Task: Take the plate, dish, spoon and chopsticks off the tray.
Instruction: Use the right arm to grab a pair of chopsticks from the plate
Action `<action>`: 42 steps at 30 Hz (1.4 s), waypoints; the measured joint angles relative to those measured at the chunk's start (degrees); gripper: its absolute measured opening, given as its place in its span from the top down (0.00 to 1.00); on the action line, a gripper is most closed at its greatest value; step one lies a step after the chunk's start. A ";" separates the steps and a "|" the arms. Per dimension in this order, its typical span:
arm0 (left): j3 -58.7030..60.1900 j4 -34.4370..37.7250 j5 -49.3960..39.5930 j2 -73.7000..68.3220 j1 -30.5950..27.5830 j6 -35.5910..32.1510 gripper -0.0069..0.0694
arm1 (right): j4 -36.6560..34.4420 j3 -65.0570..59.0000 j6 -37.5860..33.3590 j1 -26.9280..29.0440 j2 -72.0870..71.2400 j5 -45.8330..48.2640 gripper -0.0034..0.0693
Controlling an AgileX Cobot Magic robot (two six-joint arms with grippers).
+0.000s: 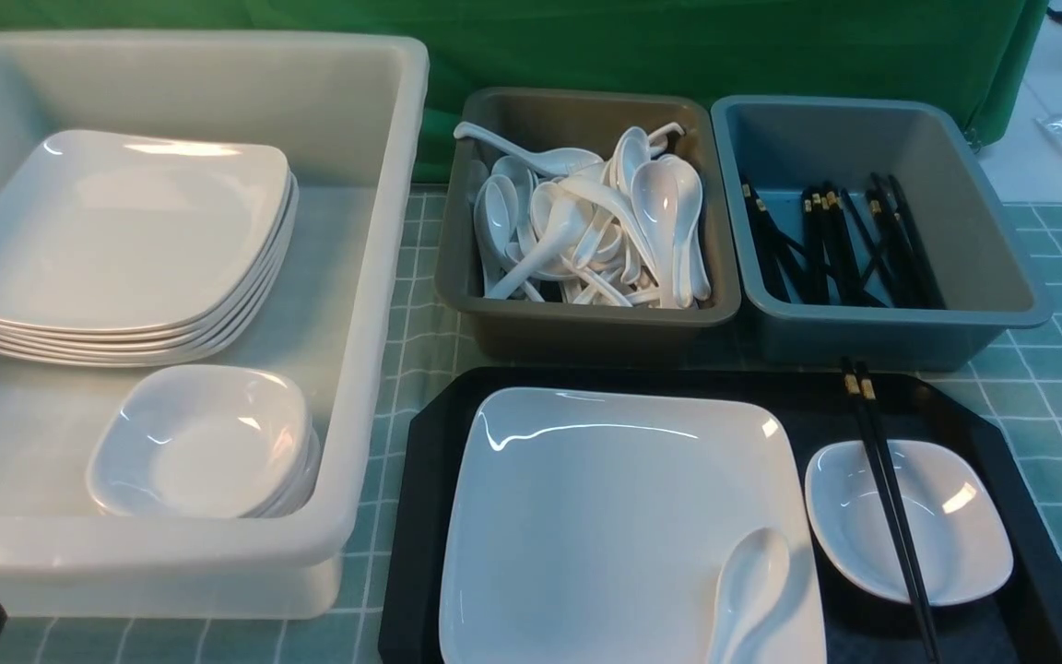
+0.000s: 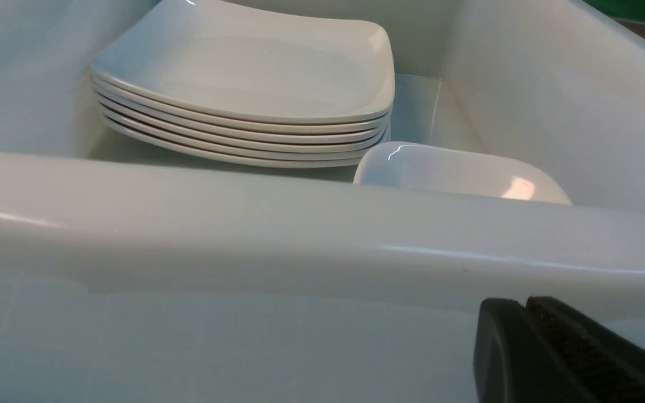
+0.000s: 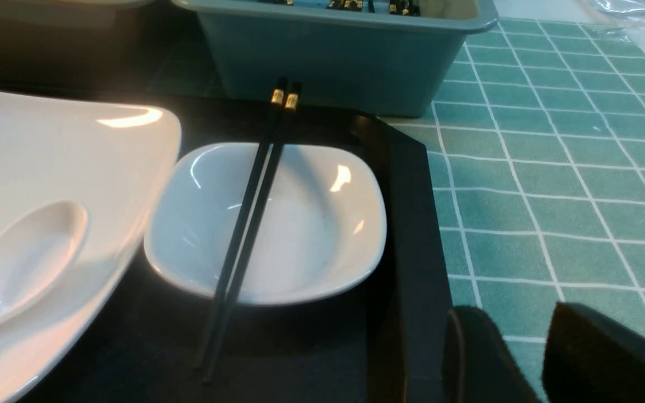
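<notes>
As things stand: nothing is lifted; the plate (image 1: 605, 516), dish (image 1: 950, 539), spoon (image 1: 752, 576) and chopsticks (image 1: 886, 498) all lie on the tray (image 1: 416, 516).
Right gripper (image 3: 529, 358): jaws parted with nothing between them, over the tablecloth (image 3: 552, 184) just outside the tray's rim.
Left gripper (image 2: 524, 316): jaws pressed together on nothing, held above the table in front of the white tub (image 2: 300, 235); every task piece is well apart from it, off to its right.
Chopsticks: ahead of the right jaws and inward past the rim, laid across the dish with both ends overhanging. Thin, stiff and light, likely to roll or scissor apart. Probably best pinched as a pair at mid-length, over the dish's hollow, where there is room beneath.
Dish: under the chopsticks, just beside the plate. Glossy and hard, so probably slippery and easy to chip. Take it by the rim, one jaw inside.
Spoon: farther inward from the right jaws, resting on the plate's near corner. Curved and slick; the short handle looks the surer hold.
Plate: farthest inward, the largest and likely heaviest. Its shallow rim offers little purchase, and an edge grip would tip it.
</notes>
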State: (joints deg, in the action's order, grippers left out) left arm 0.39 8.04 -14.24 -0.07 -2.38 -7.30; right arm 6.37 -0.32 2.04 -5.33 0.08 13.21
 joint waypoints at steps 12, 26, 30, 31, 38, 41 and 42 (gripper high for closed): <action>0.00 8.03 12.65 0.00 0.00 5.25 0.89 | 0.00 0.00 0.00 0.00 0.00 0.00 0.63; -19.14 6.05 -0.95 -12.42 2.13 13.33 0.89 | 0.00 0.00 0.00 0.00 -0.02 0.00 0.63; -28.65 9.01 -10.68 -25.96 3.99 1.26 0.89 | 0.00 0.00 0.00 0.00 -0.02 0.00 0.62; -30.38 10.42 -12.21 -28.21 4.71 -1.35 0.89 | 0.00 0.00 0.00 0.00 -0.02 0.00 0.62; -36.39 14.64 -10.33 -48.02 22.13 -9.44 0.89 | 0.00 0.00 0.00 0.00 -0.02 0.00 0.62; -36.58 14.41 -8.17 -51.18 28.45 -10.96 0.89 | 0.00 0.00 0.00 0.00 -0.02 -0.63 0.62; -36.58 14.41 -7.18 -51.98 30.71 -11.31 0.89 | -0.34 0.00 0.53 0.00 -0.02 -1.63 0.62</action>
State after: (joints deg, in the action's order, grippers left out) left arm -36.19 22.45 -21.42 -52.05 28.32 -18.60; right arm 6.03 -0.32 2.57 -5.33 0.06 11.58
